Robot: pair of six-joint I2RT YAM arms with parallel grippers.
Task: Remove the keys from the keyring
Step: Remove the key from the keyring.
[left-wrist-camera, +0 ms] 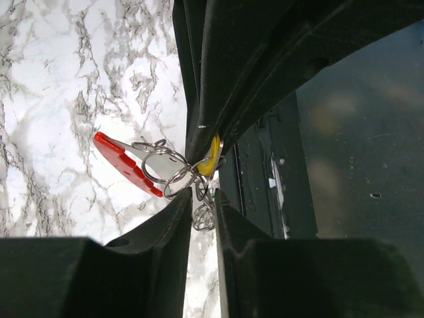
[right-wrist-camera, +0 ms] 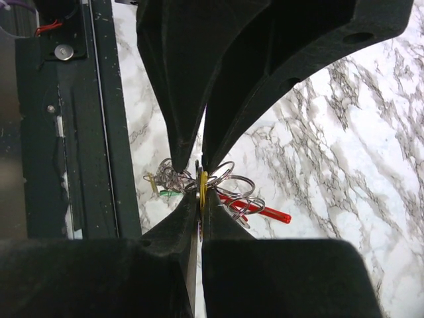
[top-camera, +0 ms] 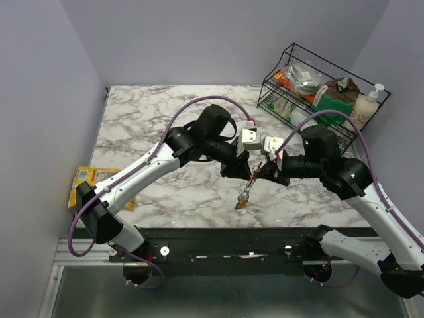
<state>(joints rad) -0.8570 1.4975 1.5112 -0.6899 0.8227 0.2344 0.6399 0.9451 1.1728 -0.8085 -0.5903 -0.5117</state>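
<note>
Now pinching the yellow key point(right-wrist-camera: 203, 189) tight in right gripper point(right-wrist-camera: 202, 169) to steady the bunch, straddling split rings point(left-wrist-camera: 201, 215) beside the keyring point(left-wrist-camera: 122, 158) with left gripper point(left-wrist-camera: 202, 195), hold there unclear

Both arms reach in over the keyring point(left-wrist-camera: 123, 160) from opposite sides. The left arm point(top-camera: 142, 169) climbs from its base to a raised elbow up and to the left of the keyring, then slopes its forearm down toward it. The right arm point(top-camera: 374, 199) mirrors this from the right (its elbow is likewise raised). The two wrists meet just above the keyring, fingertips almost nose to nose. The right gripper point(right-wrist-camera: 201, 199) is pinched closed on a yellow key point(right-wrist-camera: 203, 180). The left gripper point(left-wrist-camera: 203, 197) has its jaws a narrow way apart with wire rings point(left-wrist-camera: 202, 216) between them. Whether they press on the rings cannot be told.
</note>
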